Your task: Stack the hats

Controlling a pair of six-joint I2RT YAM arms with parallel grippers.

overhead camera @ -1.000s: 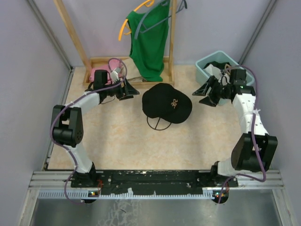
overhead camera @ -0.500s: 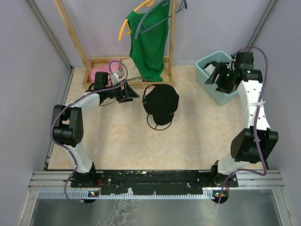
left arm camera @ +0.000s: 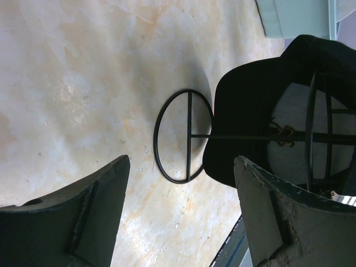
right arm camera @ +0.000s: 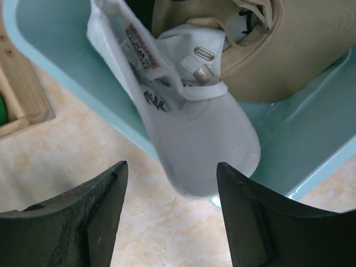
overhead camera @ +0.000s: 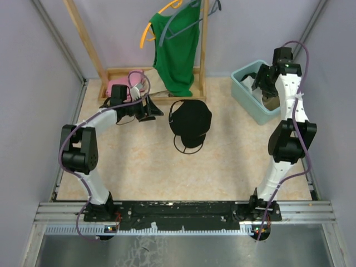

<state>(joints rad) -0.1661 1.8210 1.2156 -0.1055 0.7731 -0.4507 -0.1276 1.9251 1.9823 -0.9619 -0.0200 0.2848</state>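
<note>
A black hat (overhead camera: 190, 118) sits on a black wire stand (overhead camera: 190, 146) mid-table; in the left wrist view this black hat (left arm camera: 250, 105) hangs over the stand's ring base (left arm camera: 183, 136). My left gripper (overhead camera: 157, 109) hovers just left of it, open (left arm camera: 182, 164), nothing between its jaws. My right gripper (overhead camera: 266, 84) is over the teal bin (overhead camera: 245, 101), open (right arm camera: 171, 166) and empty. Just beyond its tips a white hat (right arm camera: 194, 128) droops over the bin's rim (right arm camera: 67, 61), lying partly on a tan hat (right arm camera: 300, 50).
A wooden rack (overhead camera: 92, 53) stands at the back with a green shirt (overhead camera: 177, 50) on an orange hanger (overhead camera: 149, 30). A pink cloth (overhead camera: 119, 88) lies at the rack's foot behind the left gripper. Grey walls close in both sides.
The right arm has swung away from the black hat back to the bin. The hat now sits squarely on the stand and looks narrower. The left arm has barely moved.
</note>
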